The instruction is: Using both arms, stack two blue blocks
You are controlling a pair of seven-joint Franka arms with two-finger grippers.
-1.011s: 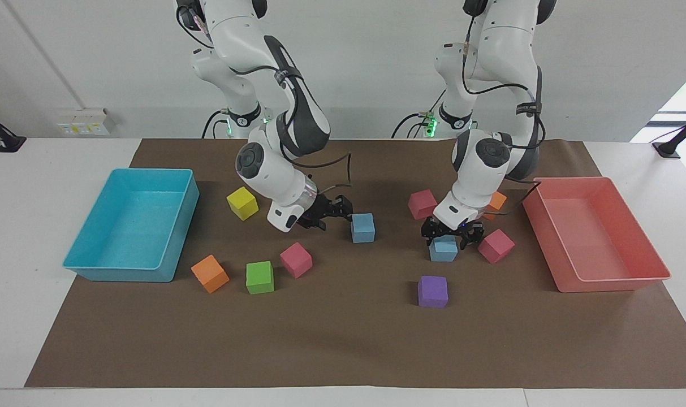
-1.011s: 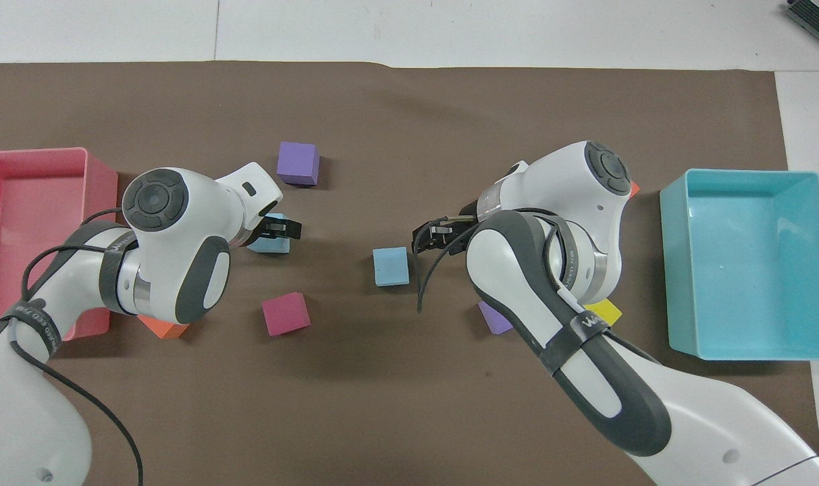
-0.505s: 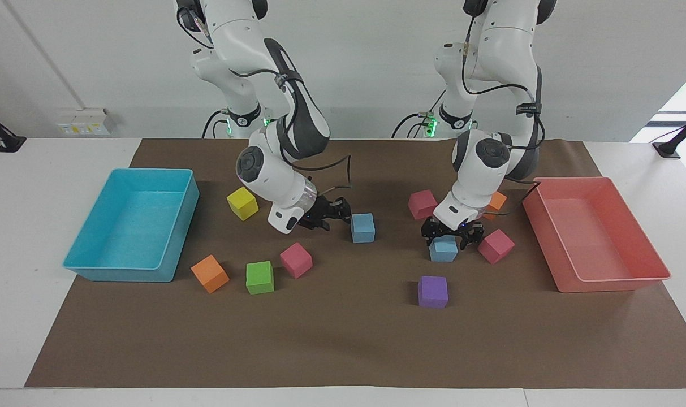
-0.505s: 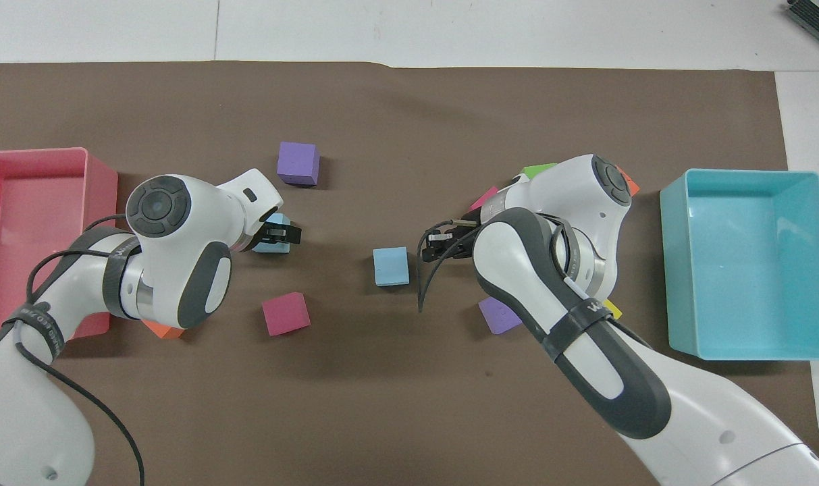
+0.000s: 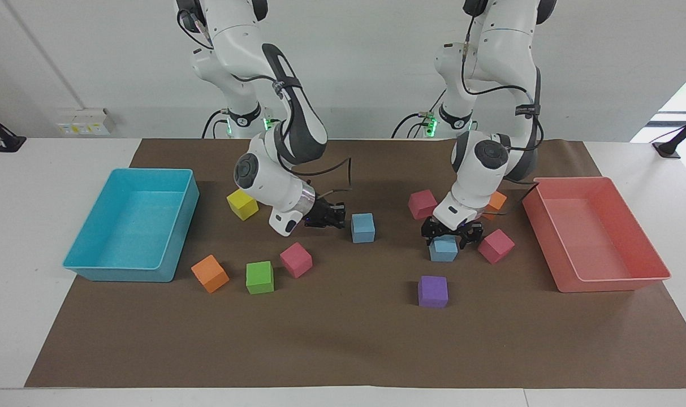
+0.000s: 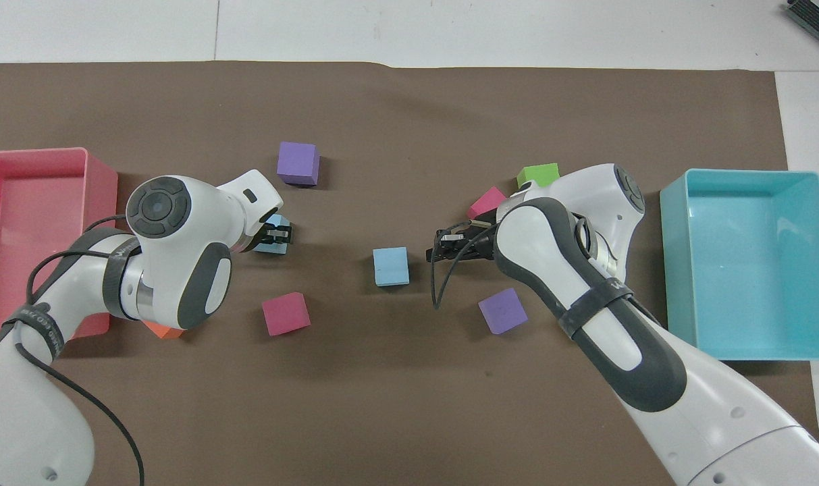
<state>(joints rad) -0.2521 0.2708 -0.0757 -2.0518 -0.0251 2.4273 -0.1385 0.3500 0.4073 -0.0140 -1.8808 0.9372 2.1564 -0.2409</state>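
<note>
One blue block [image 5: 444,250] [image 6: 273,243] rests on the brown mat near the pink tray. My left gripper [image 5: 446,237] [image 6: 279,235] reaches down from above and is closing on it, fingertips at its sides. The other blue block [image 5: 363,227] [image 6: 391,266] sits free near the mat's middle. My right gripper [image 5: 336,217] [image 6: 443,246] hovers low beside that block, toward the right arm's end of the table. It is shut with nothing in it, a small gap away from the block.
A pink tray [image 5: 614,282] stands at the left arm's end, a turquoise tray [image 5: 122,274] at the right arm's end. Pink cubes [image 5: 496,246] [image 5: 422,203] flank the left gripper. Purple [image 5: 433,291], green [image 5: 259,277], orange [image 5: 210,273] and yellow [image 5: 242,203] cubes lie scattered.
The left gripper's fingers closed in on its blue block. The right gripper shut and came down a little beside the middle blue block. Neither block moved.
</note>
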